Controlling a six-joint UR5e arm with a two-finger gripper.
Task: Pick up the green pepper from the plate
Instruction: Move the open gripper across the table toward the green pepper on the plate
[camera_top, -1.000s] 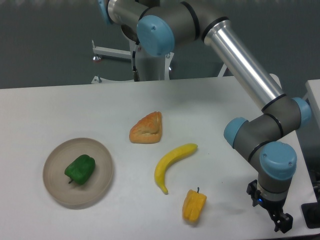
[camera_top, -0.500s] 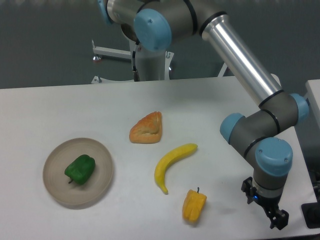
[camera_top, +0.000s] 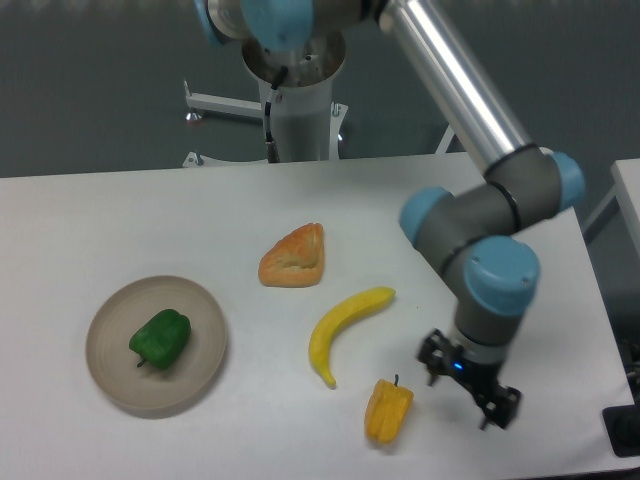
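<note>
The green pepper (camera_top: 160, 338) lies on the round beige-grey plate (camera_top: 110, 375) at the front left of the table, its dark stem pointing toward the front. My gripper (camera_top: 462, 398) hangs well above the table at the front right, just right of the yellow-orange pepper and far from the plate. Its two black fingers (camera_top: 432, 372) stand apart with nothing between them.
A yellow-orange pepper (camera_top: 388, 410) lies just left of the gripper. A banana (camera_top: 340, 330) lies in the middle and a piece of bread (camera_top: 294, 256) behind it. The arm's base (camera_top: 300, 110) stands at the table's back edge.
The gripper and wrist have swung left from the table's front right corner to beside the yellow-orange pepper. The pepper and the plate have not moved.
</note>
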